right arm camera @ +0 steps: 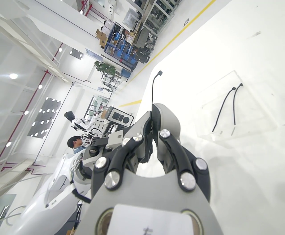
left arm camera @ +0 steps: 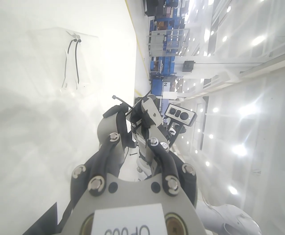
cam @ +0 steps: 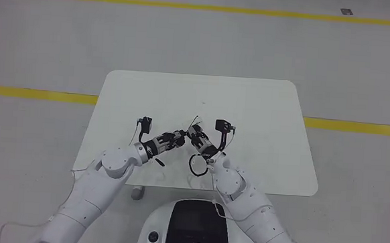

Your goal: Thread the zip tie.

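Tightly pressed together, the right gripper's (right arm camera: 152, 109) fingers (right arm camera: 167, 115) clamp the black zip tie (right arm camera: 152, 89) partway along its strap, the dark pads meeting on it with no gap. From that pinch the strap rises in a slight curve and ends in its square head, which stands free in the air above the white table (cam: 263, 112). Facing this, the left gripper (left arm camera: 133, 108) sits tip to tip with the right one. In the left wrist view the strap slants from its head into the space at that gripper's tip, but whether it is gripped there I cannot tell, since the other arm's dark parts crowd the same spot. From above, the 2 arms form a shallow V over the near middle of the table. Their grippers touch or almost touch, and a thin line of strap pokes out toward the far edge.

Farther out on the table, well apart from both grippers, lies a clear tray (right arm camera: 251, 111) with 2 spare ties (right arm camera: 222, 109) in it, both black. These 2 lie side by side, their heads near each other at one end of the tray and their tails spread slightly at the other. Beyond the table, 2 yellow lines (cam: 202, 6) cross the pale floor.
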Motion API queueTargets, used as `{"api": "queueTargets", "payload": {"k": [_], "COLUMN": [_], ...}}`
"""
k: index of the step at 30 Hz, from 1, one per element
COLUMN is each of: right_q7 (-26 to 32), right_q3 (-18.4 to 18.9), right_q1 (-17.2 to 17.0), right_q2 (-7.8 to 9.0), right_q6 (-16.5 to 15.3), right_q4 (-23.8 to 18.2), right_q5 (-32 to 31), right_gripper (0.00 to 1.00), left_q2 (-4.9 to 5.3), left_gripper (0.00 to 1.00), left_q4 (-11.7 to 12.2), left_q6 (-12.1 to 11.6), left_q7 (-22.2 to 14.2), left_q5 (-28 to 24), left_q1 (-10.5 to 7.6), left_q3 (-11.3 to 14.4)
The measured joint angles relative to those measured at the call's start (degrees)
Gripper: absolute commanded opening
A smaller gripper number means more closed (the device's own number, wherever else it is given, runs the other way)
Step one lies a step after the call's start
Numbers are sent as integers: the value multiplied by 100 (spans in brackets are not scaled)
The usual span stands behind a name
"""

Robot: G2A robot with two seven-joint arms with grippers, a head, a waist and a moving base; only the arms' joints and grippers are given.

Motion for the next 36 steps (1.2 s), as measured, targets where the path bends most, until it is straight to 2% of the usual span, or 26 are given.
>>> {"api": "queueTargets", "payload": {"k": [18,36], "right_q7": [-46,14], "right_q3": [-18,-96], "right_q1": [23,73], "right_q2": [11,7], "right_q6": [36,100], "right_q4": [31,77], "right_q5": [33,61], "right_gripper": [0,0], "left_q2": [15,0], "left_gripper": [15,7], "left_q4": [69,157], "left_q6": [8,26], "left_q7": [33,124], "left_q5": [-15,-108], "left_q1": [-40,-152], "left_q3": [73,175]}}
